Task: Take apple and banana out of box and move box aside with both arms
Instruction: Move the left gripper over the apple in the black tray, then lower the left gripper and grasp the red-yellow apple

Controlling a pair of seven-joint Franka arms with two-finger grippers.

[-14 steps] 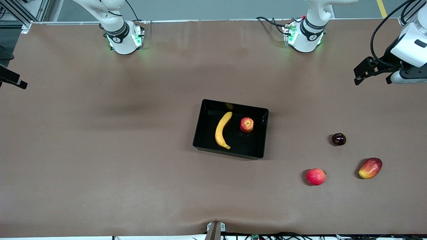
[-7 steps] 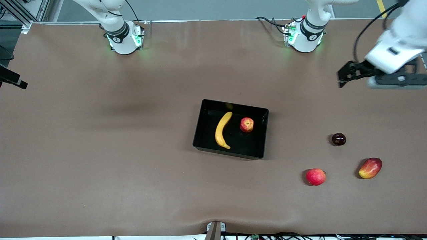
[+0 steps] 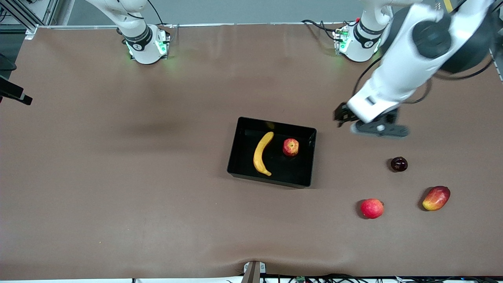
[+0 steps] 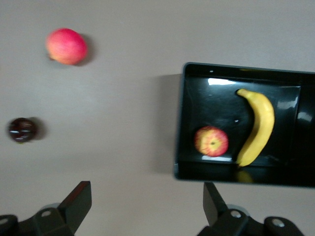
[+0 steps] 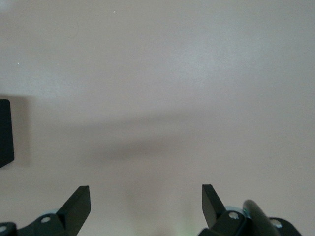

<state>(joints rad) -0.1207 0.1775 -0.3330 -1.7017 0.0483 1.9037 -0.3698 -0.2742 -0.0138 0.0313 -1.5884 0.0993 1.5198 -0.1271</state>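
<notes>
brown table (image 3: 118,177): box (image 3: 235,157) central, left gripper (image 4: 147,209) spread, seemingly beside its wall.

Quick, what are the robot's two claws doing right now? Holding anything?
Left gripper: open, holding nothing, over bare table beside the box.
Right gripper: open, holding nothing, over bare table.
</notes>
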